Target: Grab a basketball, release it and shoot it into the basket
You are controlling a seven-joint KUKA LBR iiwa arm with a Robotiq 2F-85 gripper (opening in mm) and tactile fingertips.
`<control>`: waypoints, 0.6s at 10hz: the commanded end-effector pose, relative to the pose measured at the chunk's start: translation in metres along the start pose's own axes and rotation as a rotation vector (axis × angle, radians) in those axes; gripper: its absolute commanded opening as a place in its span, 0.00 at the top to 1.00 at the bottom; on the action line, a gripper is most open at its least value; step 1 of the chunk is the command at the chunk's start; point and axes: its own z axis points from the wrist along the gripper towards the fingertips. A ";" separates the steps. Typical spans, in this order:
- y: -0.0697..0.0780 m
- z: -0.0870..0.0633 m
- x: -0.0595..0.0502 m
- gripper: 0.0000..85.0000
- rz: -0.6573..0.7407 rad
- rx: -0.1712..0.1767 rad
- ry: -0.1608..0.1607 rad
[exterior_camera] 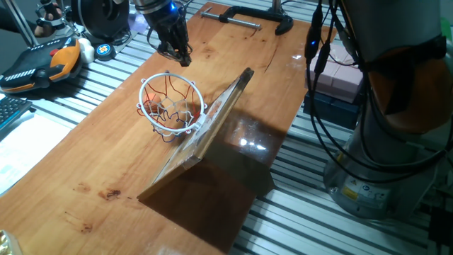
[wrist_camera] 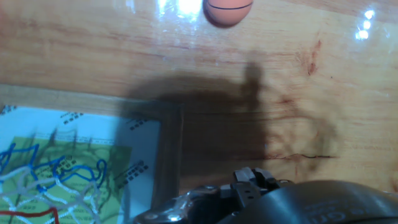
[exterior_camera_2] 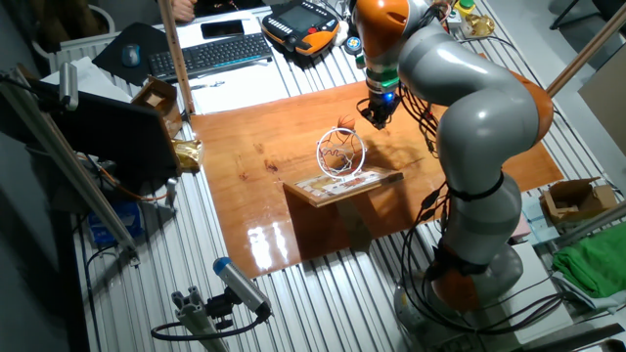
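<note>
The basketball, small and orange with dark seams, lies on the wooden table at the top edge of the hand view, apart from the hand. I can pick it out in both fixed views. The basket has a white wire rim and red-and-white net, fixed to a tilted wood-framed backboard; it also shows in the other fixed view. My gripper hangs above the table just beyond the rim and holds nothing; it also shows in the other fixed view. Its fingertips are shut together.
An orange-and-black gadget lies on the slatted bench at the left. A black clamp sits at the table's far end. Cables hang by the arm's base at the right. A keyboard lies beyond the table.
</note>
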 end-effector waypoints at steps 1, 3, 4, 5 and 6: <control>0.000 0.000 0.000 0.99 0.000 0.001 0.002; 0.000 0.000 0.000 0.99 0.000 0.001 0.005; -0.001 0.001 0.001 0.99 -0.005 -0.004 0.002; -0.001 0.000 0.001 0.99 0.015 -0.001 0.008; -0.001 0.000 0.000 0.99 0.014 -0.001 0.012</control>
